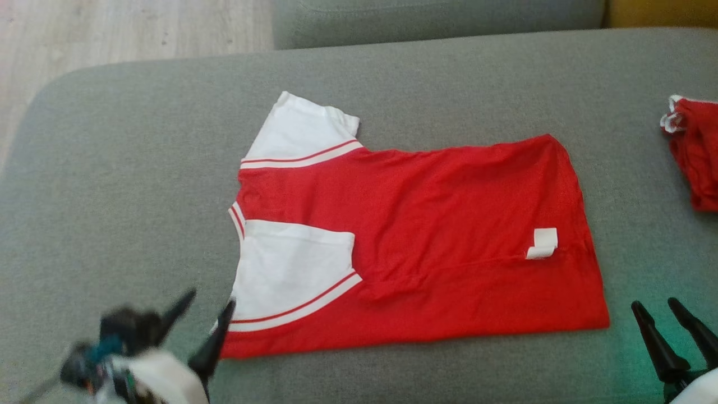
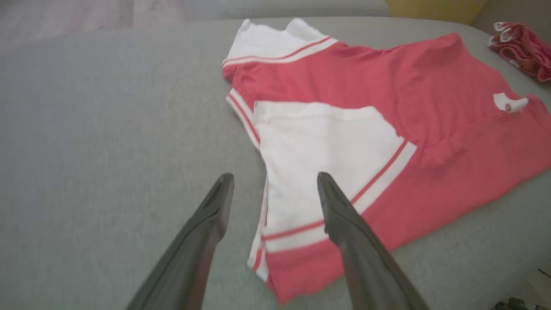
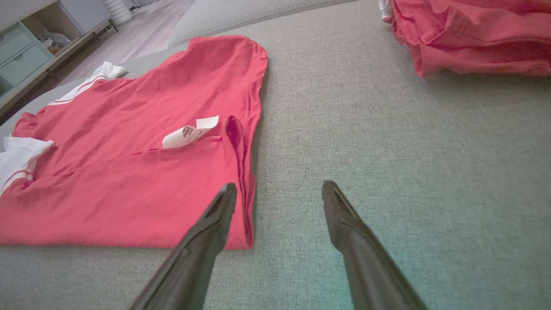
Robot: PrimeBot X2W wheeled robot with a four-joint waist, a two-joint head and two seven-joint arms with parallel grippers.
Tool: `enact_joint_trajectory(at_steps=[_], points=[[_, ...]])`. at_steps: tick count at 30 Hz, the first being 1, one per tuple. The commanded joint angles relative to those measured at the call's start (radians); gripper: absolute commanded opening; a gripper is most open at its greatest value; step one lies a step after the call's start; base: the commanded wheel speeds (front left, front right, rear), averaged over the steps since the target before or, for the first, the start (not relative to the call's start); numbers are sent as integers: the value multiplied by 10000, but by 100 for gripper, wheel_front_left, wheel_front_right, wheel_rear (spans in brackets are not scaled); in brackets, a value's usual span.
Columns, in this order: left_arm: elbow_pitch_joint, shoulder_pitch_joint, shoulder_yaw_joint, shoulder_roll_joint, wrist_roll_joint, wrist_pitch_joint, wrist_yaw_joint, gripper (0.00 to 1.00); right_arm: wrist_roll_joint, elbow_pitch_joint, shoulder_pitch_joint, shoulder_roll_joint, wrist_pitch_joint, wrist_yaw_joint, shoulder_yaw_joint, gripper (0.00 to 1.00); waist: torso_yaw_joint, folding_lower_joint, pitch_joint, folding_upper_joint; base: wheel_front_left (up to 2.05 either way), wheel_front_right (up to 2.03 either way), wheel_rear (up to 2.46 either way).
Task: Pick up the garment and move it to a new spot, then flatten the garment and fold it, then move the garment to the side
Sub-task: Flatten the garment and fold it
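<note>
Nearest: left gripper (image 2: 274,175), long dark tapered fingers spread apart, holding nothing. Stands at near left corner of garment (image 1: 426,224), one finger over the striped edge of the folded white sleeve; contact not determinable. Right gripper (image 3: 280,184) likewise spread and empty, just off the hem's near right corner, over bare cushion (image 1: 112,168). Garment: thin red knit shirt, white sleeves with red-and-white striped bands. Lies flat mid-cushion, near side folded over, mildly creased. Curled white label (image 1: 544,243) near hem; print too small to read. Cushion: grey, coarse weave. Second red garment (image 1: 698,163) bunched, well apart at right.
</note>
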Motion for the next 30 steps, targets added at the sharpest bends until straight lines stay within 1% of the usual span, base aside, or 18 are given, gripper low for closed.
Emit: enact_joint_trajectory(at_steps=[1, 3, 5, 6, 9, 11, 14, 17, 23, 27, 30], points=[[-451, -1308, 575, 660, 190, 381, -187, 100, -180, -311, -147, -330, -71, 67, -105, 100, -165, 1, 246, 0, 0, 0, 0], [-638, -2224, 737, 845, 263, 936, -427, 100, -298, -391, -297, -331, -23, 67, -154, 100, -278, 1, 504, 0, 0, 0, 0], [-680, -3257, 898, 909, 246, 1679, -619, 100, -401, -464, -481, -340, 24, 67, -214, 100, -385, 1, 819, 0, 0, 0, 0], [-680, -3257, 898, 909, 246, 1679, -619, 100, -401, -464, -481, -340, 24, 67, -214, 100, -385, 1, 819, 0, 0, 0, 0], [-333, -4968, 957, 888, 386, 2949, -972, 100, -588, -580, -875, -324, 97, 67, -264, 100, -602, 1, 1335, 0, 0, 0, 0], [115, -6088, 893, 699, 423, 3812, -1299, 100, -696, -665, -1182, -265, 172, 67, -249, 100, -772, 1, 1659, 0, 0, 0, 0], [1073, -7638, 790, 169, 255, 5067, -1738, 100, -880, -687, -1739, -133, 310, 67, -207, 100, -1024, 1, 2111, 0, 0, 0, 0], [2264, -8915, 758, -215, 199, 5989, -1968, 100, -1089, -699, -2440, 64, 440, 67, -45, 100, -1379, 1, 2546, 0, 0, 0, 0], [4265, -10457, 640, -745, 194, 6923, -2422, 100, -1291, -698, -3566, 444, 493, 67, 314, 100, -1970, 1, 3270, 0, 0, 0, 0], [5150, -10977, 461, -756, 252, 7423, -2752, 100, -1324, -575, -4049, 657, 368, 67, 394, 100, -2337, 1, 3647, 0, 0, 0, 0], [5560, -11221, 317, -725, 392, 7561, -2911, 100, -1309, -465, -4224, 780, 271, 67, 470, 100, -2504, 1, 3847, 0, 0, 0, 0]])
